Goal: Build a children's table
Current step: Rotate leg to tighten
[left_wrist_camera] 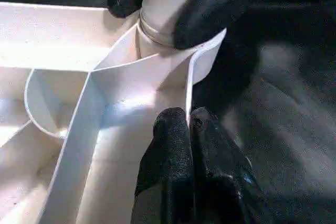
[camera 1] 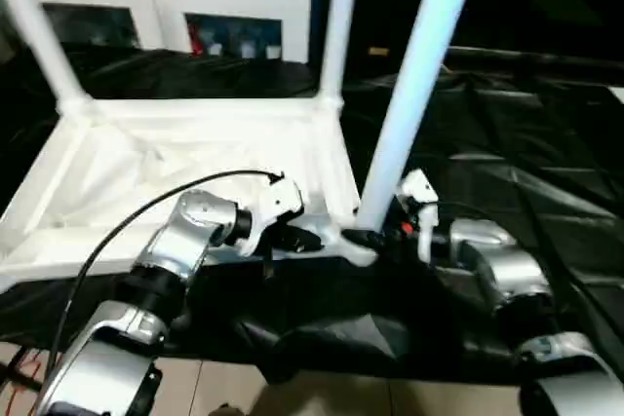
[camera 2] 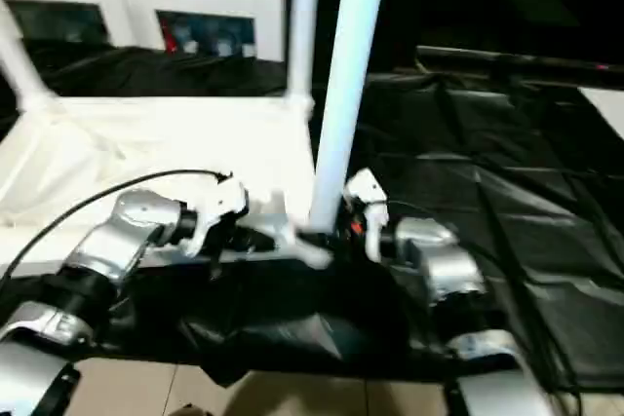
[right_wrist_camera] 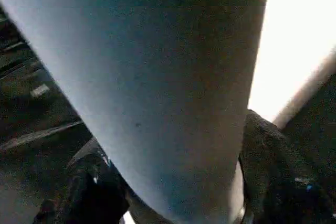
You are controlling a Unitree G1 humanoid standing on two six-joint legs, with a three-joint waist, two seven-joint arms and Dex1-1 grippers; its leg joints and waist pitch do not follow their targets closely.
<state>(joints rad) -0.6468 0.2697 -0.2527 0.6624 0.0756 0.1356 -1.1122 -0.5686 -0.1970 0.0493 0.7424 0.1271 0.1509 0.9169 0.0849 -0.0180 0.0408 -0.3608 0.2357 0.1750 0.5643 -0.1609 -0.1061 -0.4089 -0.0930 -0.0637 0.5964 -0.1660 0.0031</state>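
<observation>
Pinched on the near rim of the upturned table top, the left gripper has its two black fingers pressed together over the thin white wall just beside the near right corner socket. At that socket the right gripper clasps the base of the near leg, a finger on either side of the tube. Two further legs stand in the far sockets, their tops cut off. Black sheeting lies beneath the top; a white cabinet stands beyond it.
</observation>
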